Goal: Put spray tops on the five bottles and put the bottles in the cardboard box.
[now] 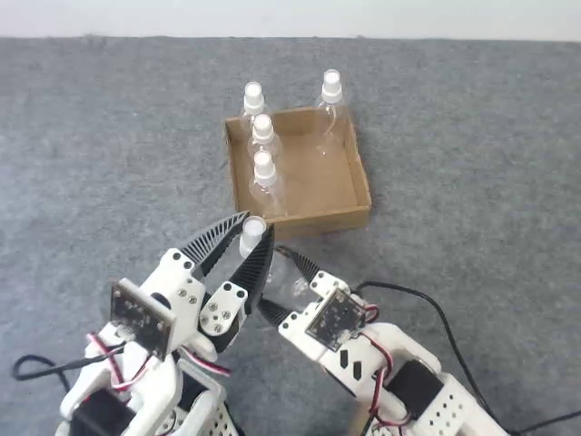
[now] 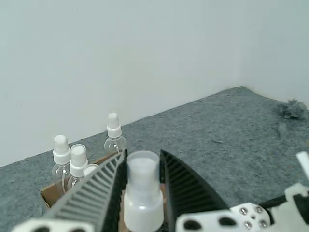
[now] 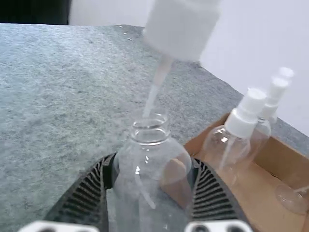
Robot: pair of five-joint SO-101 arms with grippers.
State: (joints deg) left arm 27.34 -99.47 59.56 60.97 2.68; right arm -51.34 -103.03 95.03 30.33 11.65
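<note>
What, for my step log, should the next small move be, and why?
Probably lower the spray top straight down onto the bottle. The left gripper holds the top above the bottle, which the right gripper clamps. Its tube reaches into the open neck, but the top is not yet seated.

The desk (image 1: 472,136) is mottled grey; the cardboard box (image 1: 338,182) plain brown; each bottle (image 3: 152,193) is clear, each spray top (image 2: 143,193) white; the left pincer (image 2: 142,155) and right pincer (image 3: 152,164) have black ribbed fingers (image 2: 91,193) on white bodies; the wires (image 1: 116,365) are red, one cable (image 1: 442,313) black.
</note>
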